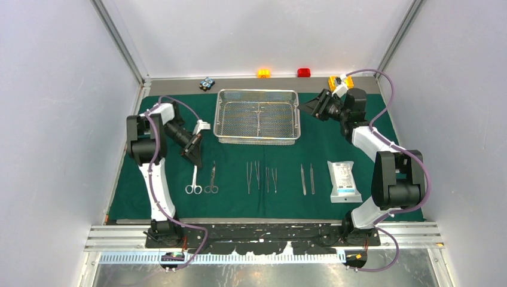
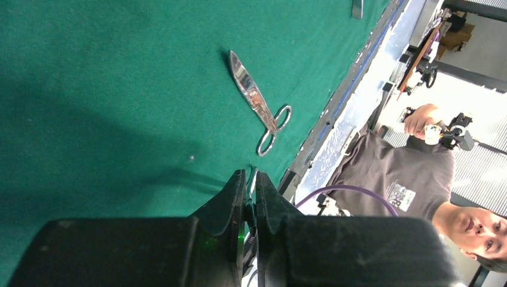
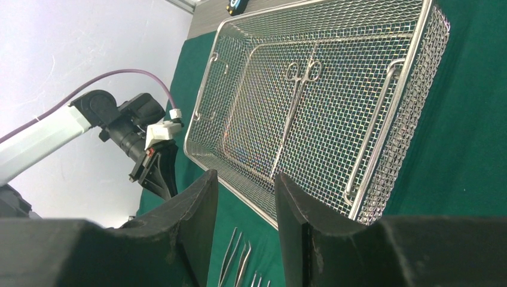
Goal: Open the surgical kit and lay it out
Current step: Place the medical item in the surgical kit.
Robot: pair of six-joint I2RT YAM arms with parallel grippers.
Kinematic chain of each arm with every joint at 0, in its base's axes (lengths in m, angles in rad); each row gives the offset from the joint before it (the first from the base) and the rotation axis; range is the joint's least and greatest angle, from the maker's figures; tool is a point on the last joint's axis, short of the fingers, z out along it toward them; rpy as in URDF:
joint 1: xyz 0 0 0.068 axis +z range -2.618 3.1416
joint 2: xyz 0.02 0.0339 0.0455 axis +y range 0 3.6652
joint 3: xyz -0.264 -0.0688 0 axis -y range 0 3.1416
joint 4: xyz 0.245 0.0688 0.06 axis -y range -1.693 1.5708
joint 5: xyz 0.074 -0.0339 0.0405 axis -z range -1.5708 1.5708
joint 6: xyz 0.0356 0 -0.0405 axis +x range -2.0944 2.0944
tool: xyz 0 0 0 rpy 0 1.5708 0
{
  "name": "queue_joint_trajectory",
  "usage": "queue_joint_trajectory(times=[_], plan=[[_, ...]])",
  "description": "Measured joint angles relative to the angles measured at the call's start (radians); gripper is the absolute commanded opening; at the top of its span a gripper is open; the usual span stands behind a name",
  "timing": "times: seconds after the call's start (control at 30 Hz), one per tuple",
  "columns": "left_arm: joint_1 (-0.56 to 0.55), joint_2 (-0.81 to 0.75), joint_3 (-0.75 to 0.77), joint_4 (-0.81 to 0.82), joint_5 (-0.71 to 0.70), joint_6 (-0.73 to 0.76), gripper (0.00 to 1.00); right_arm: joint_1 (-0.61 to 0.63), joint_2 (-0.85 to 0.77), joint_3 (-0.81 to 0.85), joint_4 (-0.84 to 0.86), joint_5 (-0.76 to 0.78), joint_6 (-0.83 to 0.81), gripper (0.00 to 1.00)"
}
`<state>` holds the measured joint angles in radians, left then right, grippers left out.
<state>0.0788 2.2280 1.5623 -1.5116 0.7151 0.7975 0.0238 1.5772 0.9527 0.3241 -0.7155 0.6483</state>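
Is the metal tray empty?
No, one pair of ring-handled forceps lies inside the tray.

Steel instrument cut by left wrist view's top edge, tweezers cropped at right wrist view's bottom edge.

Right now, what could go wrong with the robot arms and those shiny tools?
1. The left gripper, nearly shut, hangs right at the tip of the silver ring-handled scissors; moving off could drag them into the silver ring-handled scissors beside them.
2. The open right gripper faces the rectangular steel wire-mesh tray; reaching for the slim silver forceps inside could bump the tray's wall and shove it across the dark green cloth drape.
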Motion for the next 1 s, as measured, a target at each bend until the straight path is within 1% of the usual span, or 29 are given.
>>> queue_joint_trajectory(times=[0.17,0.6,1.0], plan=[[0.0,0.023,0.021,0.002,-0.008,-0.008,0.13,-0.001,0.0,-0.005,0.001,0.0,0.0,0.45],[0.0,0.037,0.046,0.019,-0.023,-0.035,0.27,-0.006,0.0,-0.005,0.001,0.004,0.0,0.45],[-0.011,0.039,0.051,0.049,-0.066,-0.083,0.36,-0.006,0.001,-0.005,0.001,0.007,0.0,0.45]])
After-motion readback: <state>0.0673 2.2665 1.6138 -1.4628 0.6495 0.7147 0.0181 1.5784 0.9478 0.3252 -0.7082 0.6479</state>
